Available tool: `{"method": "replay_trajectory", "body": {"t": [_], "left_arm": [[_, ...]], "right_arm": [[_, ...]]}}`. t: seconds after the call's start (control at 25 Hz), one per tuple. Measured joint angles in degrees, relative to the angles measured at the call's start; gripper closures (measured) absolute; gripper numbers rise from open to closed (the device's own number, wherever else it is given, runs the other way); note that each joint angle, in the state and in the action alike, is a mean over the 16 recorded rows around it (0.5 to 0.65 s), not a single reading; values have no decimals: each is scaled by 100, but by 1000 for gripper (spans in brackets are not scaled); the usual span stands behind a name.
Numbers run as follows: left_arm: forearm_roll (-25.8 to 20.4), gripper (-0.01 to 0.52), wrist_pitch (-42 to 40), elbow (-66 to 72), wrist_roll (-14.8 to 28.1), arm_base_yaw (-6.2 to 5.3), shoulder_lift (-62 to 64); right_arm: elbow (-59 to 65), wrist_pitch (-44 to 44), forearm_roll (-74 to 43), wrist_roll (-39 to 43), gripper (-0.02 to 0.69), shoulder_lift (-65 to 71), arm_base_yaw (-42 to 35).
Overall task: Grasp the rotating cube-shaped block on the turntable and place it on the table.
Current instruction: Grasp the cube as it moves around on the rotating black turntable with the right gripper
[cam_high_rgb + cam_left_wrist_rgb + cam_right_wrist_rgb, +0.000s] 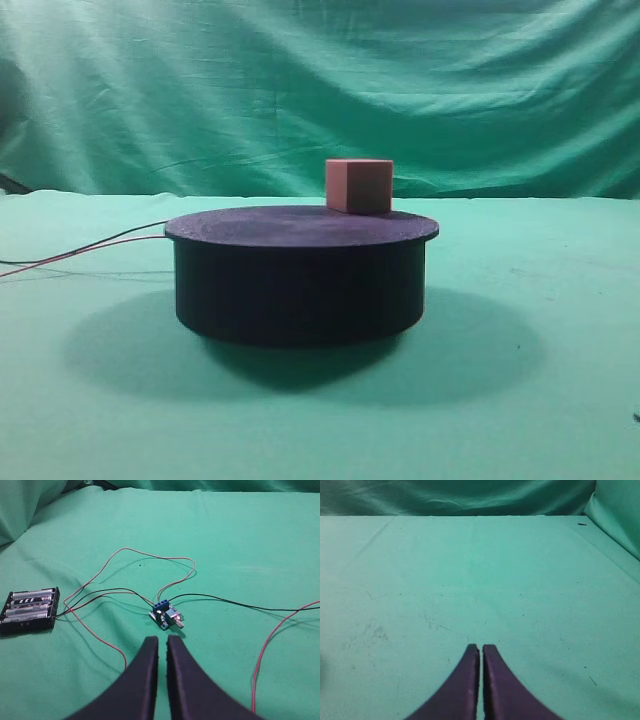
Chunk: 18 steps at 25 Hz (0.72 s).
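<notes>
The pinkish-tan cube-shaped block [358, 186] sits on the far right part of the black turntable [300, 275], which stands on the green table [540, 400]. Thin red and black wires [80, 250] run off its left side. Neither gripper shows in the exterior high view. My left gripper [162, 642] is shut and empty above green cloth. My right gripper [481, 650] is shut and empty above bare green cloth. The block and turntable do not show in either wrist view.
In the left wrist view a black battery holder [30, 611] lies at the left and a small blue circuit board [166, 616] just ahead of the fingers, joined by red and black wires [150, 557]. A green backdrop [320, 80] hangs behind the table.
</notes>
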Motion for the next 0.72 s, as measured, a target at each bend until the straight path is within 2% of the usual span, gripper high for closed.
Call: {"method": "replay_trajectory", "body": {"t": [0.48,0.72], "left_arm": [[0,514,0,0,0,0,0],[0,514,0,0,0,0,0]], "right_arm": [[1,-29,-10,4,665,0,0],[6,-670,166,12,665,0,0]]}}
